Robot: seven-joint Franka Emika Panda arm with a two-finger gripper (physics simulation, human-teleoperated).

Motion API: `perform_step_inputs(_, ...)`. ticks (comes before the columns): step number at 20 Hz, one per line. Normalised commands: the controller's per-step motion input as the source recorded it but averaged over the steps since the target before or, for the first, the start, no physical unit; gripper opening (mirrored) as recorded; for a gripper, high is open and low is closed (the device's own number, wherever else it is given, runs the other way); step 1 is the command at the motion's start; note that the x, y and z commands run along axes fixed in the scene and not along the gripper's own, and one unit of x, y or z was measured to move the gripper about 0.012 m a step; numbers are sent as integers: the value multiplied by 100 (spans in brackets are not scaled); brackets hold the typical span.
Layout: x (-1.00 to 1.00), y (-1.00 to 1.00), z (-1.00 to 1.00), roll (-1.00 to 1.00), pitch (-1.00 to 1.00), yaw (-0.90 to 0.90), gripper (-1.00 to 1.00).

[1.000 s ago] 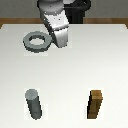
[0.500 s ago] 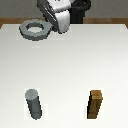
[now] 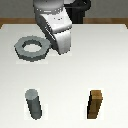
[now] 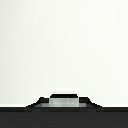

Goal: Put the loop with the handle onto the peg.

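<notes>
- The loop with the handle [image 3: 32, 47] sits in the upper left of the exterior frame, lifted clear of the white table [image 3: 100, 65], its round hole open to view.
- The arm [image 3: 56, 27] comes down from the top centre, its white wrist body meeting the loop's handle side on the loop's right.
- The gripper [image 3: 50, 44] is at that handle, and its fingers are clamped on the handle.
- The peg [image 3: 34, 104] stands upright in the lower left, well apart from the loop and below it in the frame.
- 1 brown block [image 3: 95, 104] stands upright in the lower right, level with the peg.
- The wrist view gives pale table and a small grey piece [image 4: 64, 101] at the dark lower edge; it is the loop's handle between the fingers.
</notes>
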Motion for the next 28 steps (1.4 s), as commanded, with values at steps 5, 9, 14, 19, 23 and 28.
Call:
perform_step_inputs(5, 100, 0, 0, 0, 0, 0, -100)
perform_step_inputs(9, 100, 0, 0, 0, 0, 0, -100)
perform_step_inputs(14, 40, 0, 0, 0, 0, 0, -100)
perform_step_inputs(19, 0, 20, -20, 0, 0, 0, -100)
perform_step_inputs(23, -25, 0, -50, 0, 0, 0, -100)
perform_step_inputs(28, -40, 0, -60, 0, 0, 0, -100)
